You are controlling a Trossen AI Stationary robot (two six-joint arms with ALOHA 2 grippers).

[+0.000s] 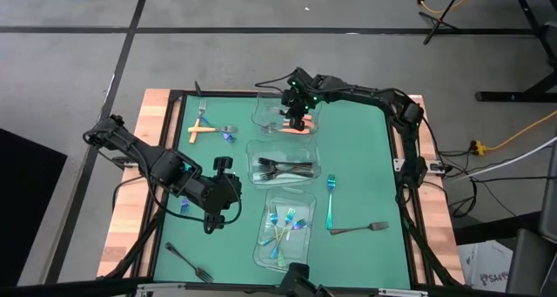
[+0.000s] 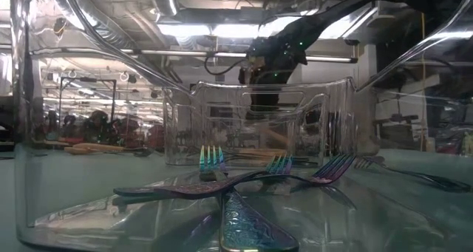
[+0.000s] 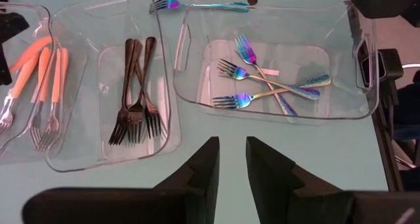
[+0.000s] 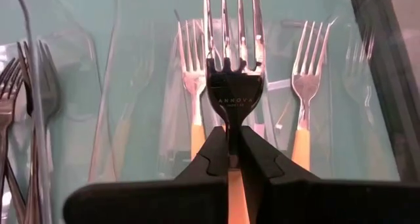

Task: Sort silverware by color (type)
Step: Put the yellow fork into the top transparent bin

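Note:
Three clear containers lie in a row down the table's middle. The far one has orange-handled forks, the middle one dark forks, the near one iridescent forks. My right gripper hangs over the far container, shut on an orange-handled fork. My left gripper stands open left of the near container, above the mat, with nothing between its fingers. My right gripper pinches the fork between its two fingers at the silver neck, just ahead of the orange handle. The fingers slant down from above and lie along the fork. The tines stick out ahead of the fingertips, clear above the forks in the container.
Loose on the green mat: two crossed orange-handled forks at the far left, an iridescent fork and a dark fork right of the near container, and a dark fork at the near left. A black frame rims the mat.

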